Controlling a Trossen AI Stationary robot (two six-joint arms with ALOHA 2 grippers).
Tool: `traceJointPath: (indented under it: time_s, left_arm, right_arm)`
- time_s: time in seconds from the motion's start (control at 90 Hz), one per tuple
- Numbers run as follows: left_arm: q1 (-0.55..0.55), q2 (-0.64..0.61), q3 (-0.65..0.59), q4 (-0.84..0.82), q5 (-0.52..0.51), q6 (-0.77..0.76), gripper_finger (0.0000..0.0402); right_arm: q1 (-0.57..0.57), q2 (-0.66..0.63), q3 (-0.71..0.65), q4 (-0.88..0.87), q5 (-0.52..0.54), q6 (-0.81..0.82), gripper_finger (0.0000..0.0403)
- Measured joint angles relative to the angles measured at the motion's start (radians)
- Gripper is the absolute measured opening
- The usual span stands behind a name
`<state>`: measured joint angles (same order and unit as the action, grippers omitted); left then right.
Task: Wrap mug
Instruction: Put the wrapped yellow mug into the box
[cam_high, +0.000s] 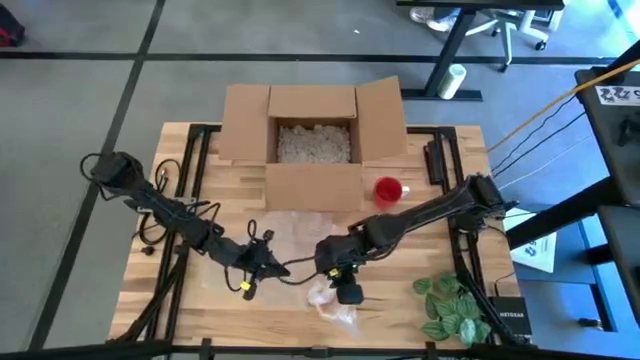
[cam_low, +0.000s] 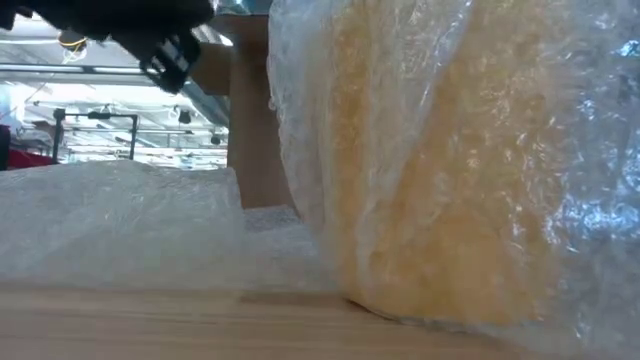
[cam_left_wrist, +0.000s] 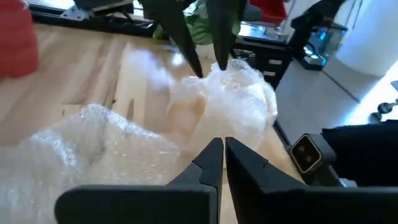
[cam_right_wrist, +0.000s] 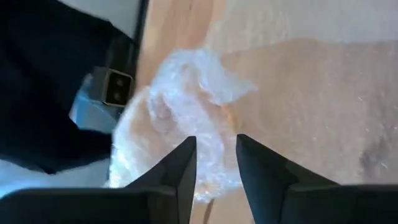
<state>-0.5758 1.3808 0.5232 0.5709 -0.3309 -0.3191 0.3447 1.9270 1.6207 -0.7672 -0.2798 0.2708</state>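
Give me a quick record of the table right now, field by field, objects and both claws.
wrapped bundle: bubble wrap lump at the table's front edge
left claw: nearly shut, empty, pointing at the bundle
right claw: slightly open over the bundle
box: open cardboard box with packing fill, at the back
red mug: unwrapped, beside the box
plant: leaves at front right

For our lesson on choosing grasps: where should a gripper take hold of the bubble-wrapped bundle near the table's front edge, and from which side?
Probably from above, closing across the rounded middle of the bubble-wrapped bundle. It lies as a soft lump on the table, so its crumpled loose edges would likely slip or unwrap. The right gripper already hangs over it, fingers parted; the left gripper points at it from beside.
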Motion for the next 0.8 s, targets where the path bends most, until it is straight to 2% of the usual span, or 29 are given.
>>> traceJointPath:
  time_s: [0.167,0.322,0.489,0.8]
  left_arm:
    - [-0.030,0.000,-0.010,0.020,-0.040,-0.020,0.0000]
    - [-0.065,0.000,-0.010,0.020,-0.081,-0.046,0.0000]
    - [-0.099,0.000,-0.010,0.016,-0.119,-0.068,0.0000]
    - [-0.153,0.000,-0.010,0.016,-0.181,-0.093,0.0000]
  right_arm:
    - [0.001,0.076,0.096,-0.106,-0.001,-0.036,0.0101]
    - [0.002,0.133,0.141,-0.135,-0.002,-0.044,0.0101]
    - [0.002,0.168,0.151,-0.124,-0.029,-0.044,0.0101]
    - [0.034,0.197,0.151,-0.108,-0.010,-0.044,0.0101]
